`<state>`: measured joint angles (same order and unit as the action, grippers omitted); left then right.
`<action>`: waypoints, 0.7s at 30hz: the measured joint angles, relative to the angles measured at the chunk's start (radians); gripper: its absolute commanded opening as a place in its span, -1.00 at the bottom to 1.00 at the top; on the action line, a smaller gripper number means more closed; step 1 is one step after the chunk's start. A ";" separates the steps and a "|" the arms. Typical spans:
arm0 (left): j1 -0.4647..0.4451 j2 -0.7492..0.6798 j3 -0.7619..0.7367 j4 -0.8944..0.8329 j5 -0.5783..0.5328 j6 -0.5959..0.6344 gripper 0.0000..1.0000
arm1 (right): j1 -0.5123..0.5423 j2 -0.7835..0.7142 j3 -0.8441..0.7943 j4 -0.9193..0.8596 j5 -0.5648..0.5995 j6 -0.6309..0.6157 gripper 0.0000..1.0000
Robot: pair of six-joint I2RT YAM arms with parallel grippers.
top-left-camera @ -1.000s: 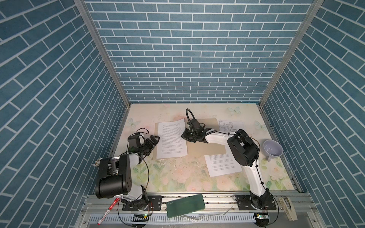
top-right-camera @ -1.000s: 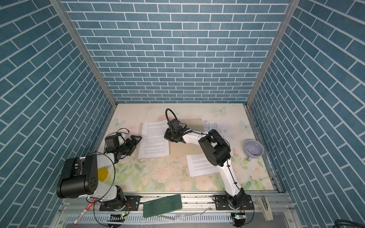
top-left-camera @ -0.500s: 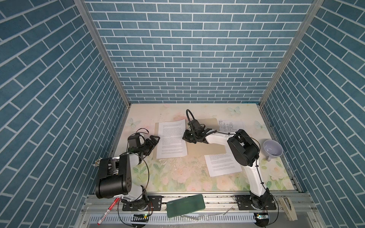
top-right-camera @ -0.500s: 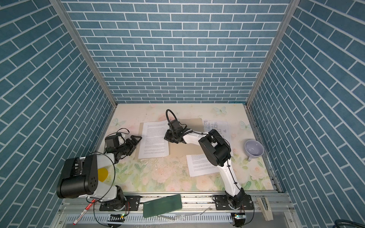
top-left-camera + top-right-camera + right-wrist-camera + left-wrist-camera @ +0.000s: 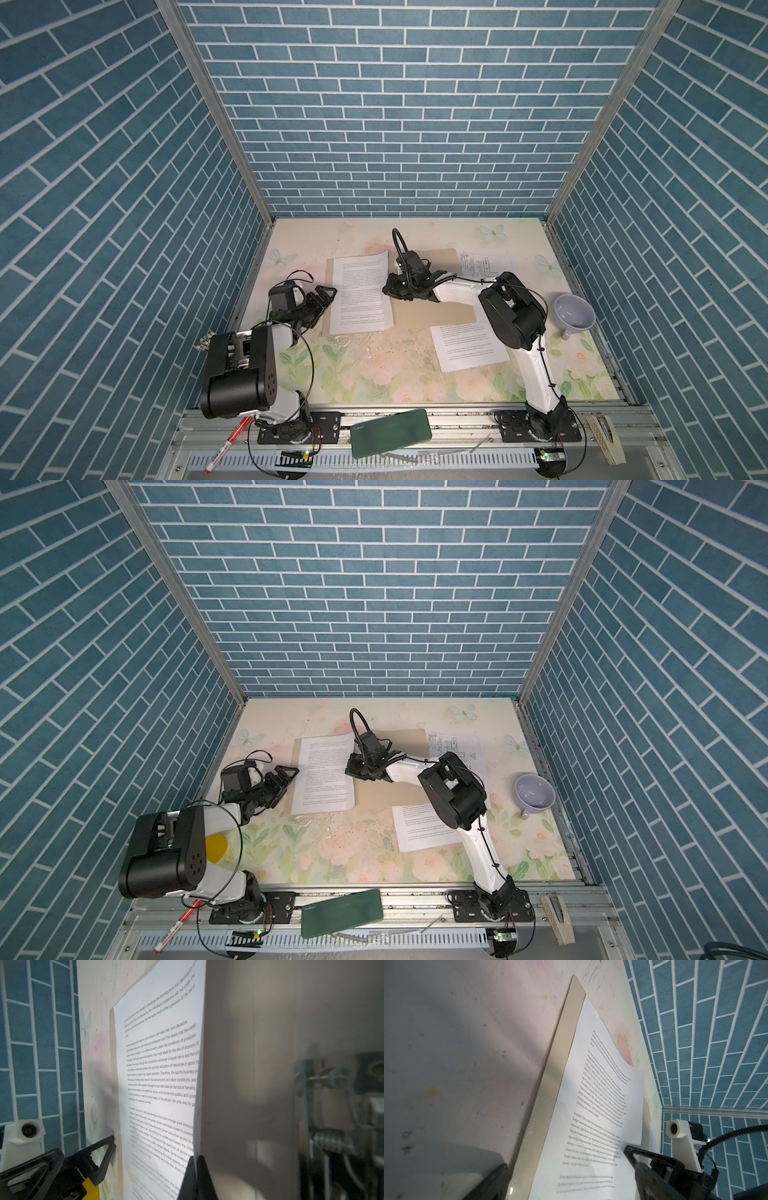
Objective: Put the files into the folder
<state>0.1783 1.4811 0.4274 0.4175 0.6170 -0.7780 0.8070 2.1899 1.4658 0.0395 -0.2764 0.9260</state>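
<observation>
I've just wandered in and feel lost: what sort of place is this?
Probably a robot test booth, not an office: brick-print panels enclose a small flowered table, and the left arm and right arm are bolted to a metal rail at its front edge.

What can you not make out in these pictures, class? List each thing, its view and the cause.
- Folder: in both top views the right arm covers its middle.
- Diagram sheet: in both top views partly under that arm; drawings too small.
- Metal clip: right wrist view, blurred.
- Right gripper, shut on the printed sheet: same view's edge cuts its fingers off.
- Left gripper: left wrist view shows two blurred fingers only.
</observation>
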 measured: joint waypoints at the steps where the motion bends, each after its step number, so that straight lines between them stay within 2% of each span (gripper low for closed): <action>1: 0.000 0.000 0.000 0.000 0.001 0.000 0.92 | 0.000 0.001 0.000 0.003 -0.004 -0.001 -0.95; 10: 0.000 0.000 -0.001 0.002 0.002 0.000 0.92 | -0.002 0.016 0.001 0.016 -0.017 -0.008 -0.95; 13: 0.000 0.000 -0.001 0.002 0.002 0.000 0.92 | -0.003 0.019 0.002 0.010 -0.016 -0.009 -0.88; 21: 0.000 0.000 -0.002 0.003 0.002 0.000 0.92 | -0.005 0.019 0.004 -0.039 -0.004 -0.018 -0.86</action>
<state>0.1783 1.4815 0.4259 0.4206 0.6186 -0.7780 0.8017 2.2086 1.4696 0.0002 -0.2802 0.9077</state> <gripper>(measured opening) 0.958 0.067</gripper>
